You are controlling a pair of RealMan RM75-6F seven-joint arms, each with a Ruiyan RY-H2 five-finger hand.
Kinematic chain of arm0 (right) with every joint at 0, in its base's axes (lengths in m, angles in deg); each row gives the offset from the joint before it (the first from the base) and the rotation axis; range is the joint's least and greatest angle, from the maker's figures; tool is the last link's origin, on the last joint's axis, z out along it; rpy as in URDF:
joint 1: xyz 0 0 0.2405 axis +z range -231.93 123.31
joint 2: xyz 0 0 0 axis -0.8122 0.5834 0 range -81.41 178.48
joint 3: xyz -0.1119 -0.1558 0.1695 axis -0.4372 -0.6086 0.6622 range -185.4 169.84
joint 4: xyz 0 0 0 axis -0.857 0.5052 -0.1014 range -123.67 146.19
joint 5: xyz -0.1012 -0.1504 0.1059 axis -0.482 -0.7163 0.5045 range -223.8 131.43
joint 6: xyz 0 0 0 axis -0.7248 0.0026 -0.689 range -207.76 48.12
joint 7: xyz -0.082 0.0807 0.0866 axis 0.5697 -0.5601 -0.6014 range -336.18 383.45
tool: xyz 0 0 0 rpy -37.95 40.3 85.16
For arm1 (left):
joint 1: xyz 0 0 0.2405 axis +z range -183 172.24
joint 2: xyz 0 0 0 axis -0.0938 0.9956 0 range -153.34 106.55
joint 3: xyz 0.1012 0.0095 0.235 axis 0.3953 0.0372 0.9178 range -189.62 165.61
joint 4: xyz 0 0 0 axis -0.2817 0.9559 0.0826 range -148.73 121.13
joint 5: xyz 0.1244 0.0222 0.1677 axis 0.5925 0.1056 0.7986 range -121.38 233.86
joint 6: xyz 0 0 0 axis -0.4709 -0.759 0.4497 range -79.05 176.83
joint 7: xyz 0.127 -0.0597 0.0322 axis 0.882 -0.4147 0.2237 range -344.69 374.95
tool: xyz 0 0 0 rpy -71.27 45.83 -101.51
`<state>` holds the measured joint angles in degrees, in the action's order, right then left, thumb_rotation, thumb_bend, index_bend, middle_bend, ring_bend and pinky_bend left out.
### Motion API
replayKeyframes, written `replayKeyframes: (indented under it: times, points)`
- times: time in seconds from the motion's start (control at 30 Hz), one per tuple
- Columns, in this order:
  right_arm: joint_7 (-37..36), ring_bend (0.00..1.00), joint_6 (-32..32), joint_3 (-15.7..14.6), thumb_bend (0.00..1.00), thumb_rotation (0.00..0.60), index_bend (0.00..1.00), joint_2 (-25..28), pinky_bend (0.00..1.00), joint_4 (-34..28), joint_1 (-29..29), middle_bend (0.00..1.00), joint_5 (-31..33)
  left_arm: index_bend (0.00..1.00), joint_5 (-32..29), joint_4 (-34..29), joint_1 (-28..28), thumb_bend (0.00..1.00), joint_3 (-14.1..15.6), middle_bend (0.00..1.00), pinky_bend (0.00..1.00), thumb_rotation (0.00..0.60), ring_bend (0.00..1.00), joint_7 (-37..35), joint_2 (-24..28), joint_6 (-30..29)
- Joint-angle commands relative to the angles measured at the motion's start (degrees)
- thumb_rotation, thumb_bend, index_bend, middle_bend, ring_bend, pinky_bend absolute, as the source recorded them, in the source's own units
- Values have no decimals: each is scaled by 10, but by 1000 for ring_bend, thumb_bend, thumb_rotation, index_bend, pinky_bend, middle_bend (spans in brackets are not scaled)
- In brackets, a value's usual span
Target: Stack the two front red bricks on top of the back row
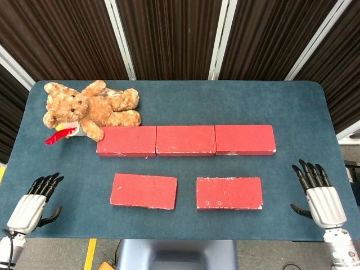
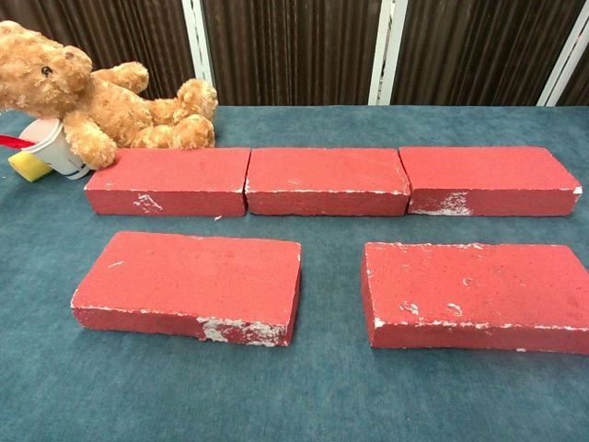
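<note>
Two red bricks lie flat in front: the left front brick (image 1: pixel 143 191) (image 2: pixel 189 286) and the right front brick (image 1: pixel 229 193) (image 2: pixel 474 295), with a gap between them. Behind them a back row of three red bricks runs end to end: left (image 1: pixel 126 140) (image 2: pixel 168 180), middle (image 1: pixel 185 140) (image 2: pixel 326 180), right (image 1: pixel 244 139) (image 2: pixel 488 179). My left hand (image 1: pixel 35 202) hovers open at the table's front left corner, holding nothing. My right hand (image 1: pixel 319 196) is open at the front right, fingers spread, well clear of the bricks. Neither hand shows in the chest view.
A brown teddy bear (image 1: pixel 90 109) (image 2: pixel 92 97) lies at the back left, its leg close to the left back brick, with a white cup (image 2: pixel 53 147), a yellow piece (image 2: pixel 29 166) and a red strip (image 1: pixel 58 135) beside it. The blue table cloth (image 1: pixel 185 101) covers the table.
</note>
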<state>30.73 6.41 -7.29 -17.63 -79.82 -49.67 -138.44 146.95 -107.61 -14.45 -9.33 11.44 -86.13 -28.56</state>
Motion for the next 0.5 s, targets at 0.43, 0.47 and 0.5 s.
replayKeyframes:
  times: [0.43,0.47,0.5]
  points:
    - [-30,0,-15,-23,131,600,0,8,0,3,6,0,-32,0,145,43,-128,280,33,0,0,600,0,-216,-70,80]
    - [-35,0,-15,-23,131,600,0,10,0,2,6,0,-32,0,139,42,-135,272,32,0,0,600,0,-212,-72,94]
    - [-41,0,-14,-23,131,600,0,12,0,1,6,0,-32,0,130,42,-142,265,30,0,0,600,0,-209,-77,107]
